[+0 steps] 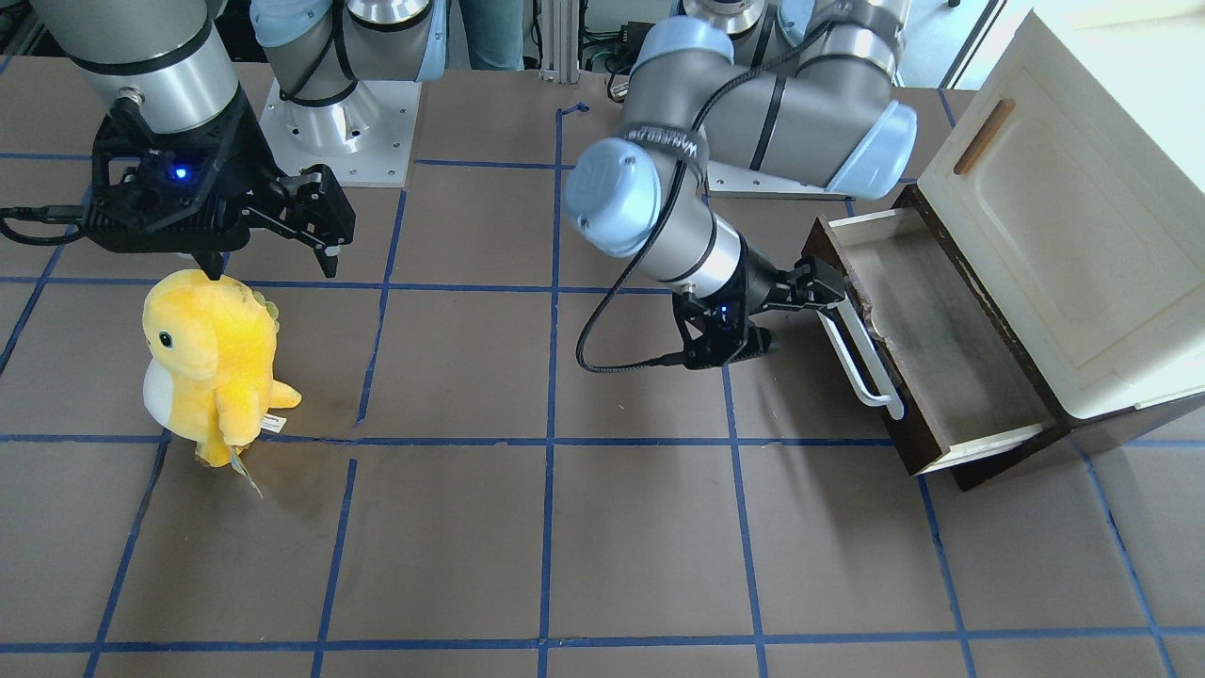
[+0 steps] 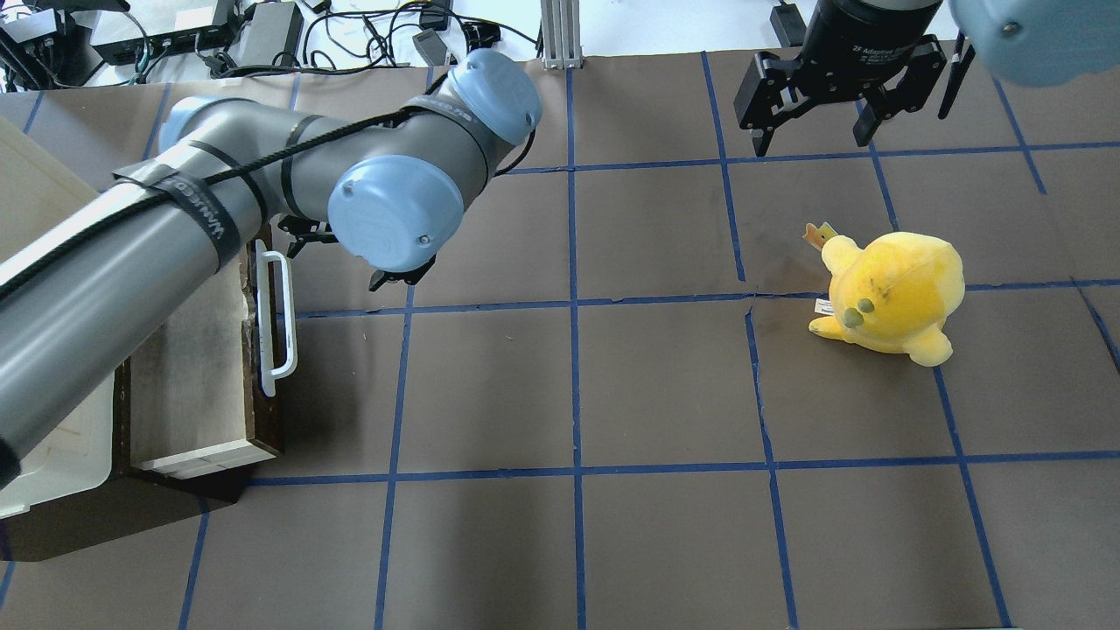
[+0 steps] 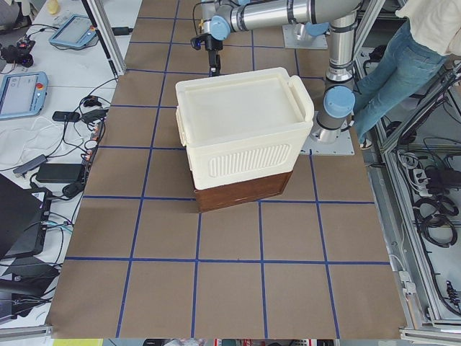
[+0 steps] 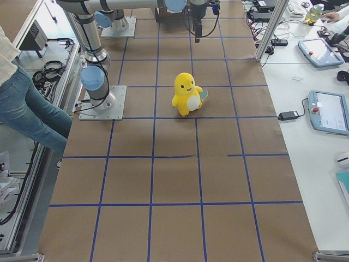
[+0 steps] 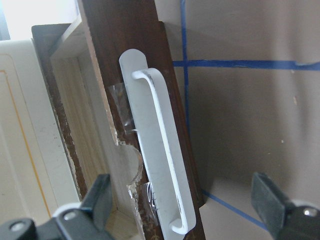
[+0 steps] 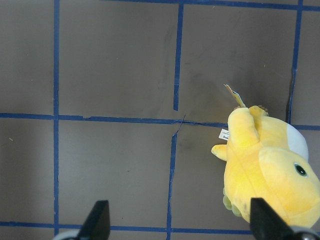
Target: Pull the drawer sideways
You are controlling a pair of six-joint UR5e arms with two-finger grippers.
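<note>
The drawer (image 1: 941, 330) stands pulled out of the cream cabinet (image 1: 1064, 207), its greyish-brown inside bare. Its dark brown front carries a long white bar handle (image 1: 861, 353). My left gripper (image 1: 833, 287) is open at the handle's robot-side end. In the left wrist view one finger (image 5: 97, 200) is over the drawer's inside and the other (image 5: 270, 200) is outside the front, with the handle (image 5: 160, 150) between them and untouched. In the overhead view the drawer (image 2: 201, 350) and handle (image 2: 280, 324) show under my left arm. My right gripper (image 1: 273, 259) is open and empty, far off.
A yellow plush toy (image 1: 212, 363) stands on the brown mat below my right gripper (image 2: 809, 140); it also shows in the right wrist view (image 6: 270, 170). The cabinet door has a small brown handle (image 1: 984, 137). A person stands behind the robot (image 3: 403, 65).
</note>
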